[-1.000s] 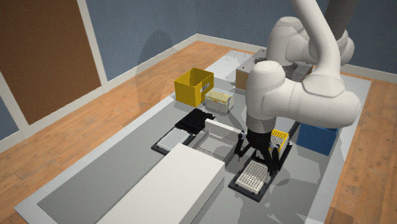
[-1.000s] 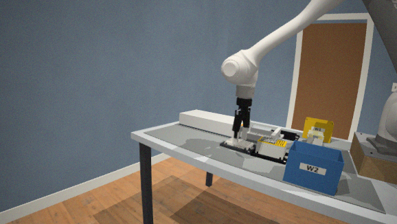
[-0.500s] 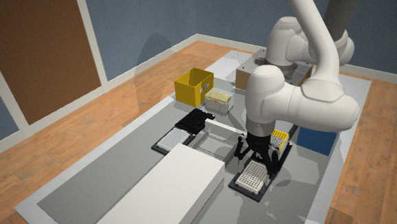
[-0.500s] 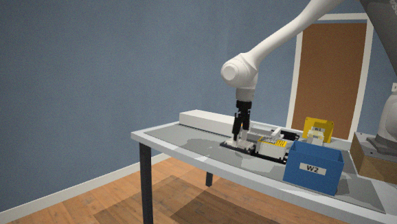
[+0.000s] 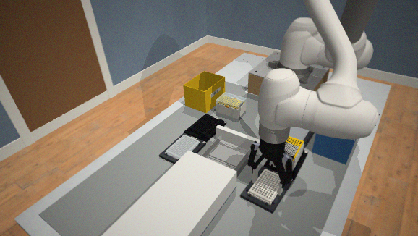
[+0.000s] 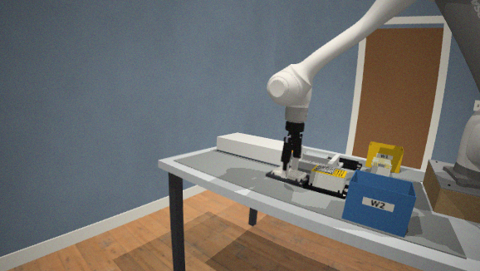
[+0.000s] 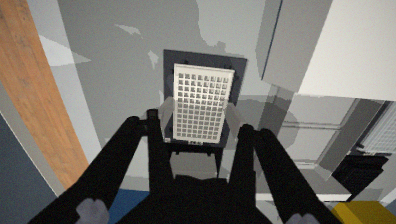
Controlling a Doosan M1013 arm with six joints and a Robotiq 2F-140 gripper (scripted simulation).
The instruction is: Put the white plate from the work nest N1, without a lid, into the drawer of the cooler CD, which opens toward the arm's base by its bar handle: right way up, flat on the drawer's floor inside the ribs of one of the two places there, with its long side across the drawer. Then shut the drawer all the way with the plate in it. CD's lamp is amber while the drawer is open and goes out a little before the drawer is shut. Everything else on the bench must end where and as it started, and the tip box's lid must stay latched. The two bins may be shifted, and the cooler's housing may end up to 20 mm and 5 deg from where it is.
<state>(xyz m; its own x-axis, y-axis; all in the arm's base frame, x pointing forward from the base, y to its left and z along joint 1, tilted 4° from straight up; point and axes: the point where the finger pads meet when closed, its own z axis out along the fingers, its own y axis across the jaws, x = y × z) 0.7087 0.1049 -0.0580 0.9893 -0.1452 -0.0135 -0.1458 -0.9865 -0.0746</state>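
Note:
The white plate [image 5: 265,184], a grid of wells with no lid, lies flat in its dark work nest [image 5: 275,202] at the right of the bench. My gripper [image 5: 270,170] is low over the plate, with one black finger on each long side of its near end. In the wrist view the plate [image 7: 200,107] lies between the fingers of the gripper [image 7: 200,127], which is open with small gaps at the sides. The cooler's white housing [image 5: 181,195] stands to the left. Its drawer [image 5: 225,150] is pulled out toward the arm's base, and its grey floor is bare.
A yellow tip rack [image 5: 293,145] sits just behind the nest, and a blue bin [image 5: 333,148] beyond it. Left of the drawer are another white plate [image 5: 182,145] and a black plate [image 5: 204,127]. A yellow bin [image 5: 204,90] and the tip box [image 5: 231,105] stand further back.

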